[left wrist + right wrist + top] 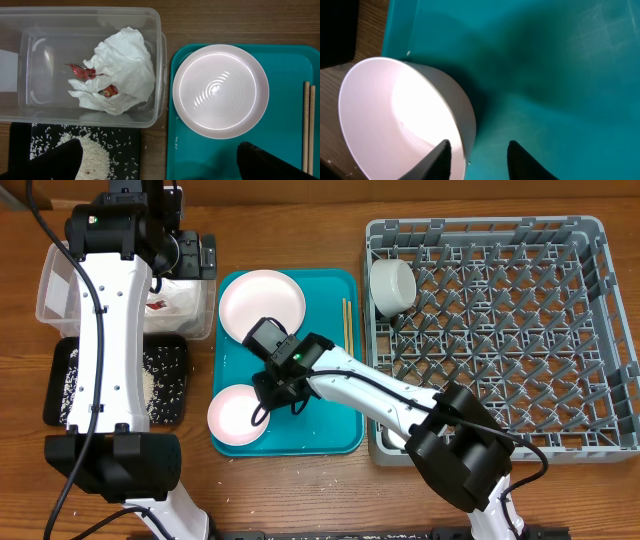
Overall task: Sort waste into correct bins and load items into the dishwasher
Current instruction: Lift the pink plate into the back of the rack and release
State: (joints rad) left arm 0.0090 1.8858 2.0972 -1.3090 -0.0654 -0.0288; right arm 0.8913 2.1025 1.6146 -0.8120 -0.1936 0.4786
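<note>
My right gripper [266, 394] [477, 162] is open and straddles the right rim of a white bowl [235, 419] [390, 115] at the front left of the teal tray [330, 410]; one finger is inside the bowl, one outside. My left gripper [192, 255] [160, 167] is open and empty, hovering by the clear tub [52, 290] [30, 107]. The tub holds the crumpled napkin [122, 65] and red wrapper scraps [82, 72]. The black tray [172, 385] [125, 150] holds rice [95, 155]. A pale pink plate [262, 303] [220, 90] and chopsticks [348, 328] [309, 125] lie on the teal tray.
The grey dish rack [500, 330] stands to the right, with a white bowl [392, 285] in its far left corner. A few rice grains lie on the wooden table in front of the teal tray [300, 470].
</note>
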